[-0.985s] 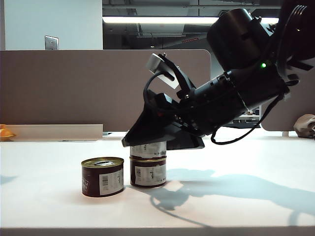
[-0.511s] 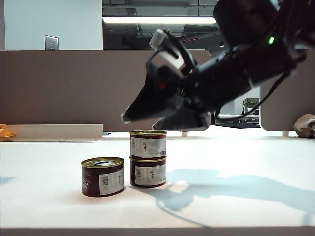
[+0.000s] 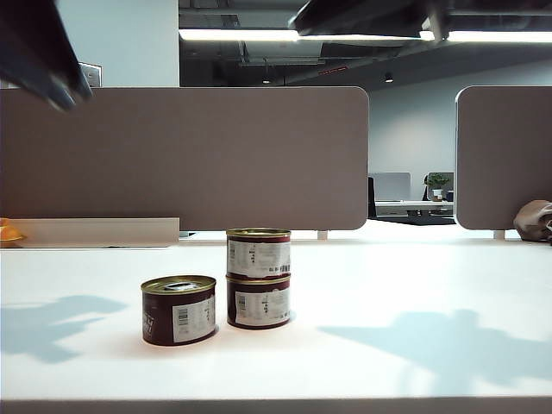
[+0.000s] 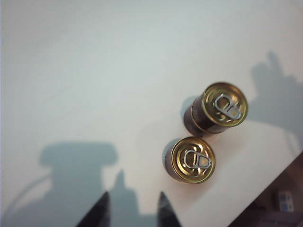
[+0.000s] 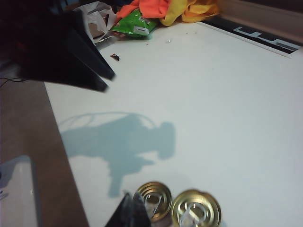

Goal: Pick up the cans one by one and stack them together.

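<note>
Two cans stand stacked mid-table, the upper can [image 3: 259,252] on the lower can [image 3: 259,302]. A third can [image 3: 178,310] stands on the table beside them to the left, apart from the stack. The left wrist view shows two gold lids [image 4: 224,104] [image 4: 192,159] from above. My left gripper [image 4: 134,195] hovers high over bare table beside them, open and empty; in the exterior view it is a dark blur [image 3: 47,56] at the upper left. My right gripper [image 5: 133,208] is shut on nothing, high above the lids [image 5: 154,201] [image 5: 195,208].
The white table [image 3: 414,293] ends at grey divider panels [image 3: 181,155] behind. Orange, green and yellow clutter [image 5: 156,12] lies at one end. A beige object [image 3: 535,220] sits at the far right. Part of the right arm [image 3: 362,15] crosses the top edge.
The right gripper let go of the upper can, rose to the top of the exterior view and shut. The left arm has come in at the upper left.
</note>
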Robot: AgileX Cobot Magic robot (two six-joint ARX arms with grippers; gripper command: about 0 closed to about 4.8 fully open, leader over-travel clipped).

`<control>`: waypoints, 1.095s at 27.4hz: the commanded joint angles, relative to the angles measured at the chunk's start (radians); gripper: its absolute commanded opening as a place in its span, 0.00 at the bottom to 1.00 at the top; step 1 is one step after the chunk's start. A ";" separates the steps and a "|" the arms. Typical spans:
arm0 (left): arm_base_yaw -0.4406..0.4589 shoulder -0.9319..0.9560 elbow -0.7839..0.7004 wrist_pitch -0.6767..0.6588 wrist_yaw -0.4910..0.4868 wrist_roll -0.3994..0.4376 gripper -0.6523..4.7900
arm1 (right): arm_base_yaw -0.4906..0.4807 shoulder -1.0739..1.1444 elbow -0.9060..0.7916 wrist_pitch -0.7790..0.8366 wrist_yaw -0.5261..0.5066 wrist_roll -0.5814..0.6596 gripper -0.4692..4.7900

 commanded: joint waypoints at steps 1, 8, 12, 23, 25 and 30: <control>-0.091 0.129 0.001 0.024 -0.111 0.005 0.37 | 0.001 -0.160 0.005 -0.186 0.082 0.002 0.09; -0.155 0.301 0.007 0.023 -0.101 0.011 0.47 | 0.001 -0.429 0.004 -0.443 0.101 0.021 0.09; -0.166 0.304 0.010 0.051 -0.034 -0.020 0.59 | 0.000 -0.560 0.004 -0.571 0.190 0.045 0.09; -0.237 0.387 0.014 0.071 -0.018 -0.048 0.81 | 0.001 -0.723 0.004 -0.686 0.226 0.126 0.09; -0.257 0.410 0.014 0.098 -0.019 -0.049 0.81 | -0.001 -0.740 0.004 -0.692 0.224 0.127 0.09; -0.257 0.466 0.014 0.119 -0.033 -0.052 0.81 | -0.001 -0.771 0.004 -0.710 0.227 0.148 0.09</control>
